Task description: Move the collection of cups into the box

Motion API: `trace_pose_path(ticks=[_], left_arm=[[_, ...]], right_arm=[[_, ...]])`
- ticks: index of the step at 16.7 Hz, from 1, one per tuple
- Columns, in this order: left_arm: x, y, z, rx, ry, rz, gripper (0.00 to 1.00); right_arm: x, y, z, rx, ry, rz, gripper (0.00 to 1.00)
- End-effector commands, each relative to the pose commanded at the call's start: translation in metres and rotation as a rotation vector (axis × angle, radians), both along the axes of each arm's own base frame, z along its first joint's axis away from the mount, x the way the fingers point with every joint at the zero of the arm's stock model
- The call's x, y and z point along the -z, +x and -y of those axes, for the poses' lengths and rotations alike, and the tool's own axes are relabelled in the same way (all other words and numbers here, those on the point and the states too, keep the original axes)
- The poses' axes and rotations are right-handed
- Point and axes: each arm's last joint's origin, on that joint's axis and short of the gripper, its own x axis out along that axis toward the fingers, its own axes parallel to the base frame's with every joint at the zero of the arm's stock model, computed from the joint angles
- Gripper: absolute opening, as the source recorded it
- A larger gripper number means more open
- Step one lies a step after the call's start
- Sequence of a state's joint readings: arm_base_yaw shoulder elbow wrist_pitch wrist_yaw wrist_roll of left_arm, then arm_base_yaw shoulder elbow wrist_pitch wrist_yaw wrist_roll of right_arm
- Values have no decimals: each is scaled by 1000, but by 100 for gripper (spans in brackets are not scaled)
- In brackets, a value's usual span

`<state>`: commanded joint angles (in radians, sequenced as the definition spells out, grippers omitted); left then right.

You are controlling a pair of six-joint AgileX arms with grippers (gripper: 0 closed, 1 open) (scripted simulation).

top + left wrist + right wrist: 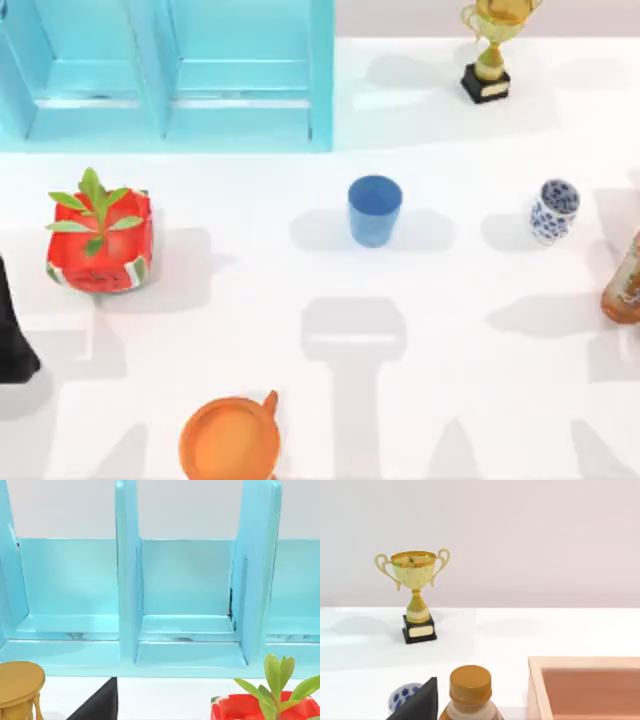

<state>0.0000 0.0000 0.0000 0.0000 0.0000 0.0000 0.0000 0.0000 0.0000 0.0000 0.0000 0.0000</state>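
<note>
The plain blue cup (375, 210) stands upright near the table's middle. To its right, well apart, is the smaller white cup with a dark-blue pattern (554, 211), also upright; the right wrist view catches a sliver of this white cup (402, 696) behind a dark part of my right gripper (420, 705). An open tan box (585, 661) with an orange-pink inside lies in the right wrist view, beside a bottle. My left arm (12, 335) is parked at the table's left edge, and a dark part of my left gripper (100, 705) points toward the cyan shelf. Neither gripper touches a cup.
A cyan shelf unit (170, 75) fills the back left. A red planter (100, 240) with a green plant sits at the left, a gold trophy (490, 50) at the back right, an orange mug (230, 438) at the front, and an amber bottle (625, 280) at the right edge.
</note>
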Motion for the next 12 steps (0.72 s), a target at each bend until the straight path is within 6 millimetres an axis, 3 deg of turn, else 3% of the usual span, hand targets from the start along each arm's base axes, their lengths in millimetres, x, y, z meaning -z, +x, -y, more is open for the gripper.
trace_pose_path(ticks=[3,6,9,12], left_arm=[[0,0,0,0,0,0,100],[0,0,0,0,0,0,100],[0,0,0,0,0,0,100],[0,0,0,0,0,0,100]], right_arm=[[-2,0,0,-2,1,-8,100],[-19,1,-1,-12,9,-78,100],[-53,8,-3,-23,22,-207,100],[-100,31,-7,-31,36,-388,100]])
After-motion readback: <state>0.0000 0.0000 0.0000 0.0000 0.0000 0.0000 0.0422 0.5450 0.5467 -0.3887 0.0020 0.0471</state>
